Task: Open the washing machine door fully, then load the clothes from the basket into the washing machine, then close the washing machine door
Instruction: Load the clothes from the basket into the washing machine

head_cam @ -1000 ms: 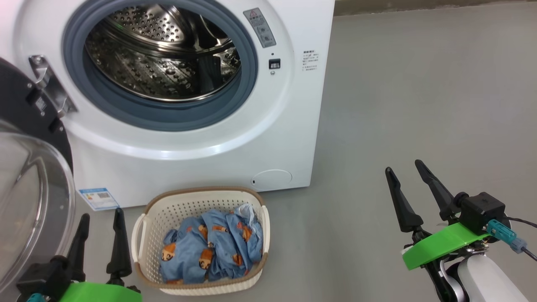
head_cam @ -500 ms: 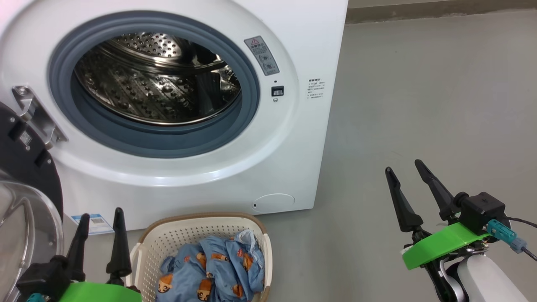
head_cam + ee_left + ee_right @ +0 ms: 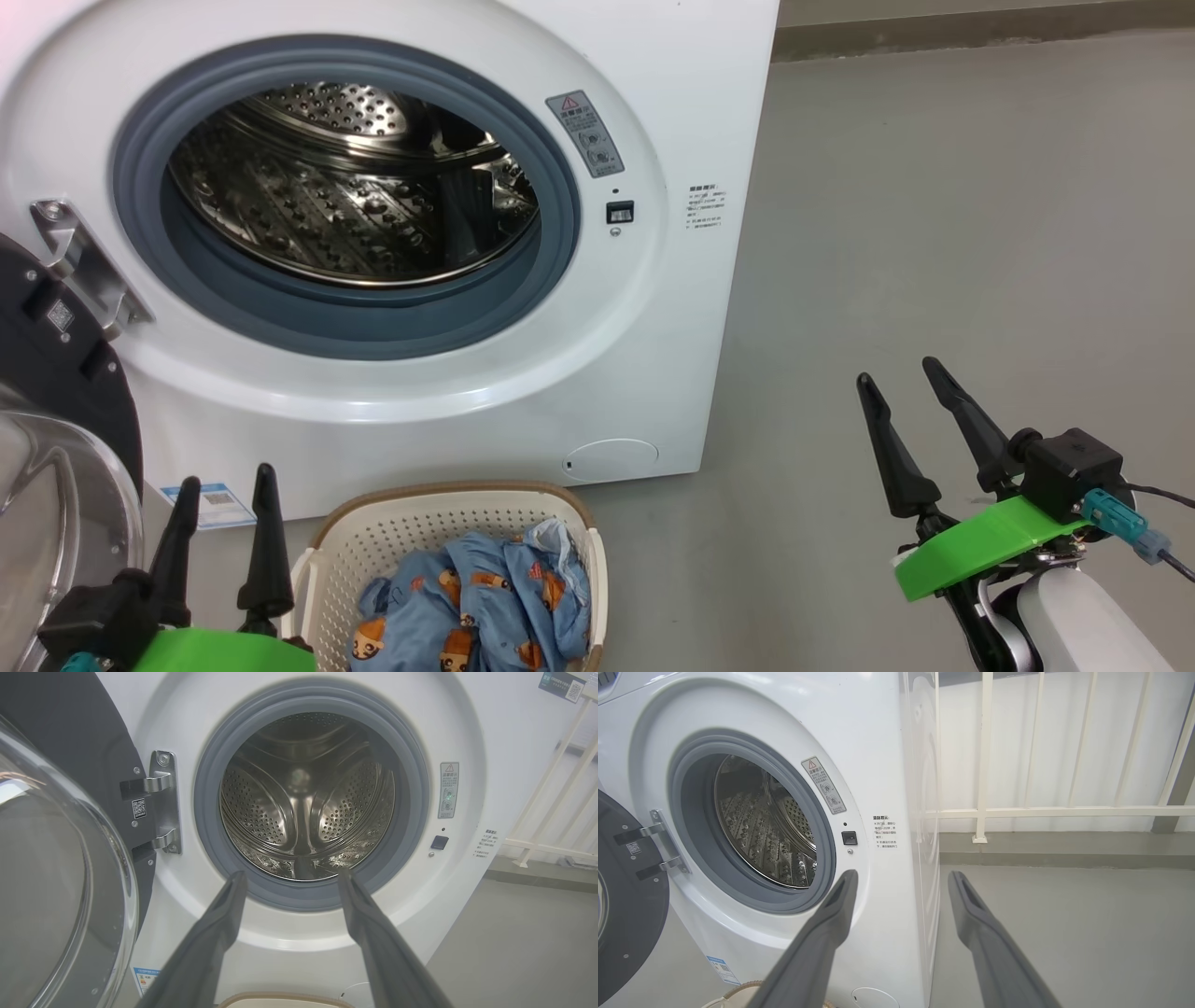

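The boxy white washing machine [image 3: 644,355] stands on the smooth grey floor [image 3: 952,233], its perforated steel drum [image 3: 345,196] ringed by a grey rubber gasket [image 3: 327,322]. The washing machine door [image 3: 65,392], glossy black around bulging clear glass, hangs swung wide at its left. Before it, the cream perforated basket [image 3: 411,523] holds the crumpled blue clothes [image 3: 476,607]. Left gripper [image 3: 227,474] and right gripper [image 3: 897,368]: fingers spread, holding nothing.

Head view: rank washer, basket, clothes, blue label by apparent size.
Largest to smallest:
1. washer, runs off the top and left edges
2. basket, cut off by the bottom edge, still clearly second
3. clothes, lying inside the basket
4. blue label, low on the washer front
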{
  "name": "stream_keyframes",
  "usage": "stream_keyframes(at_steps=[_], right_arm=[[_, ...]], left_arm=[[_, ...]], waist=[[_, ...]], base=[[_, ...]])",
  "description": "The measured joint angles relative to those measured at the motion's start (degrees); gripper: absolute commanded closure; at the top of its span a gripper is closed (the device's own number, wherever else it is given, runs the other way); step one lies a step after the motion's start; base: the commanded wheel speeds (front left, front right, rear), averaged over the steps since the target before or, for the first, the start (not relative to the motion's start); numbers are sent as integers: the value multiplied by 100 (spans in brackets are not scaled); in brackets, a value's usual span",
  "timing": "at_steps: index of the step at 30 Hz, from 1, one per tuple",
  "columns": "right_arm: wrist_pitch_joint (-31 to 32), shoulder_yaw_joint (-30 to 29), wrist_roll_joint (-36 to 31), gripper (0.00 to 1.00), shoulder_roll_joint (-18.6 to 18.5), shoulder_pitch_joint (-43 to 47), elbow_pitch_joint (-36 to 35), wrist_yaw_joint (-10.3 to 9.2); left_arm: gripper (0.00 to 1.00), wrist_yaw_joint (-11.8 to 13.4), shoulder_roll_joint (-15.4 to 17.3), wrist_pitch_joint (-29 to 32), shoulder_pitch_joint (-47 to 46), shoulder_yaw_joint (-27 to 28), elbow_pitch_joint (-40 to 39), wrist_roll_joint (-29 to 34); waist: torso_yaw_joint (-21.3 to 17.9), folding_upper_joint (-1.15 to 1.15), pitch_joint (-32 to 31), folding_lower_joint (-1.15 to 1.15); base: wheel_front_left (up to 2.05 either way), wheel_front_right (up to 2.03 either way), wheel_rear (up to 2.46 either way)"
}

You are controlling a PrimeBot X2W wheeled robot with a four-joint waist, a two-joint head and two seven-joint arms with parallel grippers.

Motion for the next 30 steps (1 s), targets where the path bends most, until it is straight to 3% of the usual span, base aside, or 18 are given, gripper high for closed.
stream_keyframes(at_steps=[30], right_arm=[[0, -3, 0, 0, -1, -2, 11, 0]], left_arm=[[0, 0, -16, 0, -1, -21, 7, 1]], waist=[[-52, 0, 150, 0]], base=[[0, 0, 0]])
